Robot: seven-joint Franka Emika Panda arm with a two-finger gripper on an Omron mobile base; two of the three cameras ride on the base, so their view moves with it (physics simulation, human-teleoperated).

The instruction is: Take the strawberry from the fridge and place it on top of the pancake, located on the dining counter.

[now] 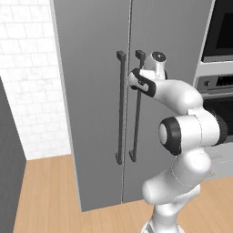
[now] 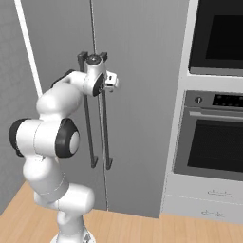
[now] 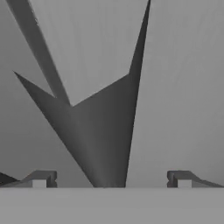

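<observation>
- The gripper [image 3: 111, 179] is spread wide, holding nothing, right at the fridge's right-door handle [image 1: 136, 107].
- The fridge [image 1: 91, 91] is tall, plain grey, both doors shut, with two dark vertical bar handles side by side at the middle seam.
- An oven [image 2: 213, 142] stands to its right.

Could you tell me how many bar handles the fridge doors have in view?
2: the left handle on the left door and the right handle on the right door, side by side at the seam of the fridge. The arm partly hides the right one.
</observation>
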